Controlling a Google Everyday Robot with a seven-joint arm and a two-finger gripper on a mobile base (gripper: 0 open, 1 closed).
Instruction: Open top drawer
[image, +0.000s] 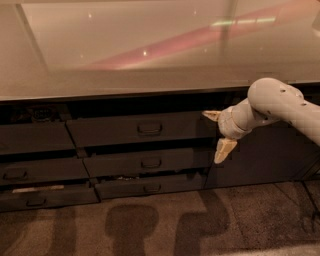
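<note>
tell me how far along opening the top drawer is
Done: nothing yet; the top drawer is in line with the lower drawer fronts, so it looks closed. In hand: nothing; the gripper is open beside the drawer's right end, off the handle. Left: pulling the drawer open, as no interior shows.

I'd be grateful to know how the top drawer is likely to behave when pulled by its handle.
The top drawer is wide with one small centred handle, so it probably slides straight and stiffly, though fairly heavily. The open gripper sits at its right end; pulling there might rack it sideways.
</note>
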